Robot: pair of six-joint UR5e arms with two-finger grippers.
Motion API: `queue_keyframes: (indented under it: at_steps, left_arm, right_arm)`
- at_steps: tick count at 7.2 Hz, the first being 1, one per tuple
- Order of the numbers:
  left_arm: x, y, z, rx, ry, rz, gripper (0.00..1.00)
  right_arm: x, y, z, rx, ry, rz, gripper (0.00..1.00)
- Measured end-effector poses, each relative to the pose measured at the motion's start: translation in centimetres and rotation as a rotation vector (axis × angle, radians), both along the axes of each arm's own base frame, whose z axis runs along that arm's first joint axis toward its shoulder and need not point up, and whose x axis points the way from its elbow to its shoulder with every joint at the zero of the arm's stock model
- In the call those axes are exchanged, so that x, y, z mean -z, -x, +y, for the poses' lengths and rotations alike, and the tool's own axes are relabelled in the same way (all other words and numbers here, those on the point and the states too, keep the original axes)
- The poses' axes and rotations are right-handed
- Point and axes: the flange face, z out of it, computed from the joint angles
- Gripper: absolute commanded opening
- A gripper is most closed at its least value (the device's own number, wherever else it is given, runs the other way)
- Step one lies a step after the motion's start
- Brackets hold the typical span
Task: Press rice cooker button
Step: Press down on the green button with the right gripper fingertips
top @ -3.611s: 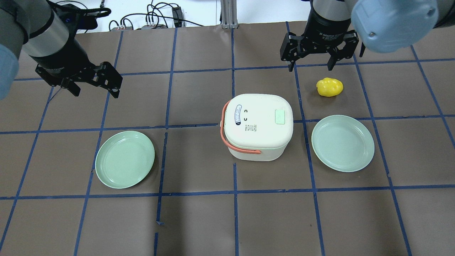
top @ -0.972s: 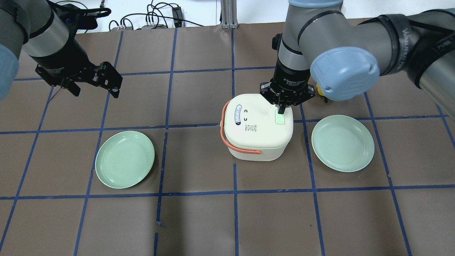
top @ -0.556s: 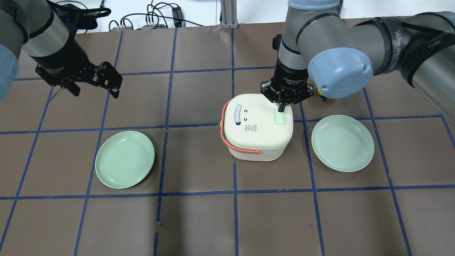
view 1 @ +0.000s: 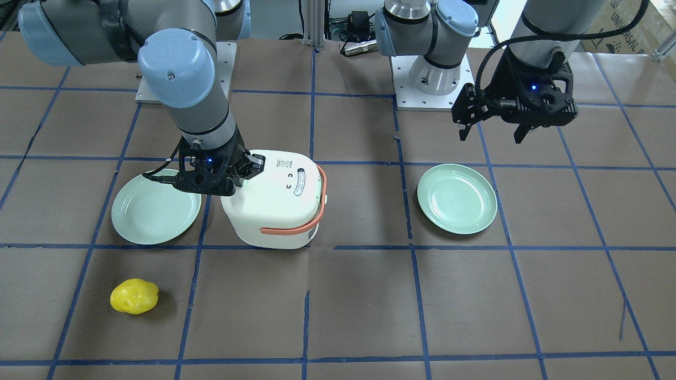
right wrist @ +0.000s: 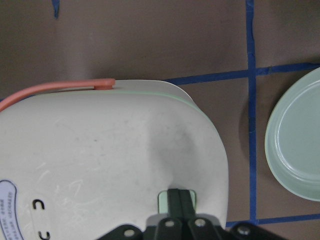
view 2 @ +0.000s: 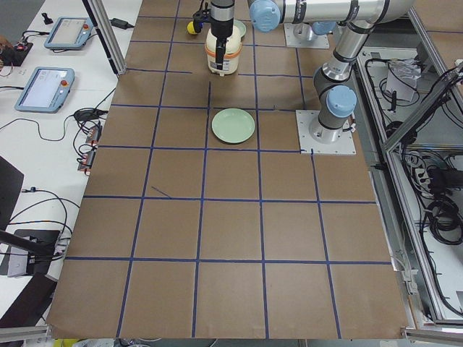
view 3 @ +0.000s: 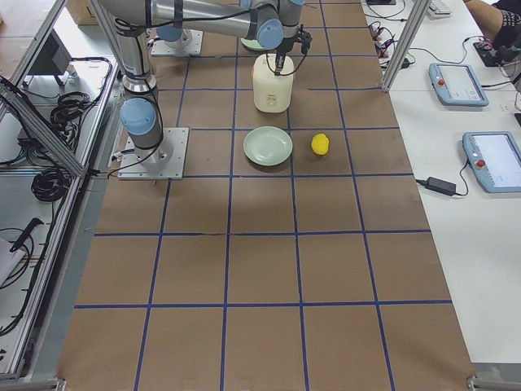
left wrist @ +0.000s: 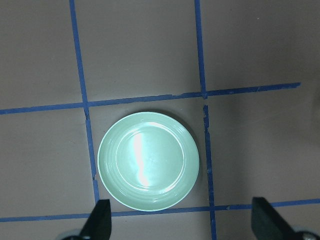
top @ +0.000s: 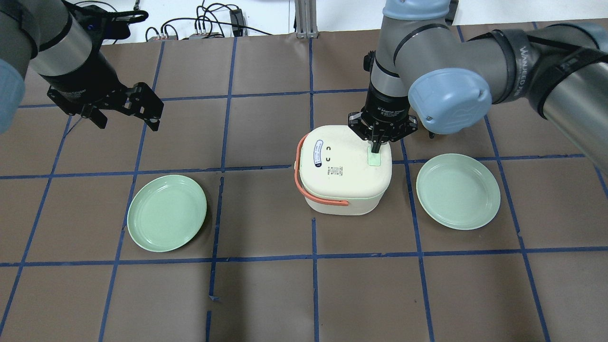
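1. The place is a robotics laboratory, a test cell rather than a kitchen.
2. Beneath both sets of jaws, the table (top: 266, 294) is covered in brown paper ruled into squares with blue tape.
3. Beyond the jaws of the left gripper (top: 128, 122), past the table's edge, loose black cables (top: 204, 21) trail over a white surface.
4. Behind the jaws of the right gripper (top: 375, 148), the arms stand bolted to pale metal base plates (view 1: 404, 97).
5. Well away from either jaws, side benches carry teach pendants (view 3: 457, 83) with screens and red buttons, aluminium frame posts (view 2: 105, 36) rise, and cable bundles (view 2: 441, 210) lie on the floor.
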Motion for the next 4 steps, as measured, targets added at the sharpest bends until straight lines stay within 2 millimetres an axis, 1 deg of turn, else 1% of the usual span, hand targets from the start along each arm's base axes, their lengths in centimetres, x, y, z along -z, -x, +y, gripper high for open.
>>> queue_keyframes:
  at_steps: [1, 2, 3, 4]
  left_arm:
    - [0.01, 0.0, 0.0, 0.0, 0.0, 0.0, 1.0]
    - [0.01, 0.0, -0.01, 0.0, 0.0, 0.0, 1.0]
    - [-0.01, 0.0, 0.0, 0.0, 0.0, 0.0, 1.0]
    - [-0.01, 0.0, 0.0, 0.0, 0.0, 0.0, 1.0]
  right_arm:
    - [0.55, 0.06, 0.2, 0.0, 0.001, 0.001, 0.06]
    - [0.83, 0.07, 0.28, 0.002, 0.005, 0.0, 0.09]
    - [0.75, 0.04, 0.29, 0.001, 0.011, 0.002, 0.21]
    - [0.1, -0.05, 0.13, 0.003, 0.026, 0.006, 0.36]
